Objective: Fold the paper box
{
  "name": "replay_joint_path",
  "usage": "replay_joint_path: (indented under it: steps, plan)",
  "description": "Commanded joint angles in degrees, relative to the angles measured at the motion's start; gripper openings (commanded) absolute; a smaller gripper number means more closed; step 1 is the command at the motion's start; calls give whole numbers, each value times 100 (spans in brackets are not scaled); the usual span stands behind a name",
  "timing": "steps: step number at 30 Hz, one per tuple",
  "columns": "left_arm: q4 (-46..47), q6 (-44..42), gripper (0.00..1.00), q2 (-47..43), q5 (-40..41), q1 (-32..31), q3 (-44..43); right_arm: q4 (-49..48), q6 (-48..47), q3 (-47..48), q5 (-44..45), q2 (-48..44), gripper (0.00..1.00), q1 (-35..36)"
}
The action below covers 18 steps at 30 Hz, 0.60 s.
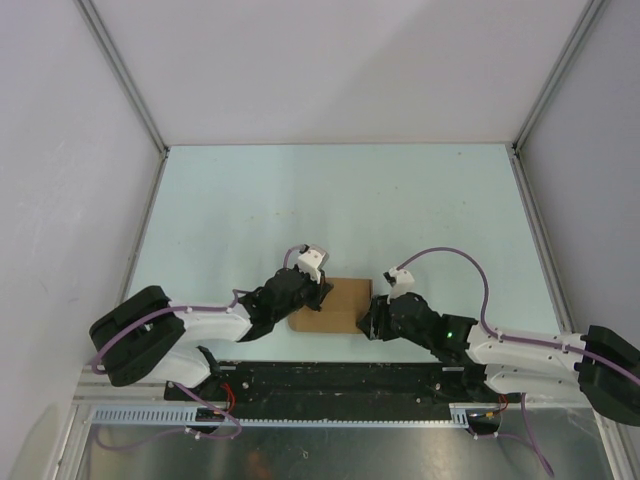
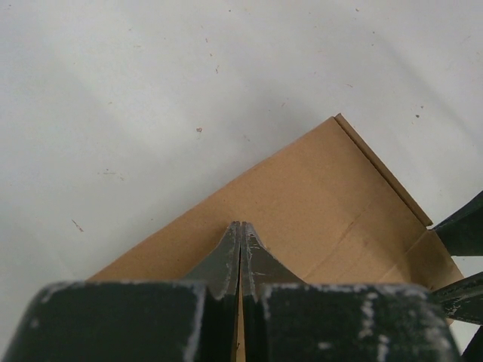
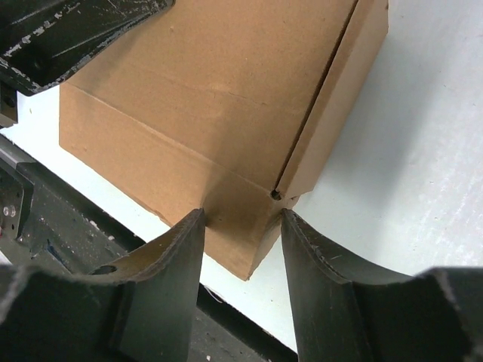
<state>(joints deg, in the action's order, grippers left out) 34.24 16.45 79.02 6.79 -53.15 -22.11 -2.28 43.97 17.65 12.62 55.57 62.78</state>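
From above, the box sits near the table's front edge, between the left claw and the right claw. There is open room beyond it and little toward the rail.

Left wrist: the claw is closed tight and presses the box top.

Right wrist: the claw is parted and straddles a box corner. I'd close gently along the crease.

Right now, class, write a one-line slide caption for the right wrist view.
Right gripper, jaws apart, straddles the nearest corner of the tan paper box on the pale table.
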Motion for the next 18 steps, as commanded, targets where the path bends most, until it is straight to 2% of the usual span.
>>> replay_joint_path:
  steps: [1, 6, 10, 18]
  plan:
    - [30, -89, 0, 61, -107, -38, -57, -334, 24, -25, -5, 50, 48, 23]
    - [30, -89, 0, 43, -107, -38, -39, -299, 16, -16, 12, 42, 48, 23]
    - [30, -89, 0, -1, -81, -38, -4, -45, -2, 19, 213, -99, 55, 32]
    - [30, -54, 0, -325, 24, -38, 145, 571, -151, 28, 680, -837, 58, 59]
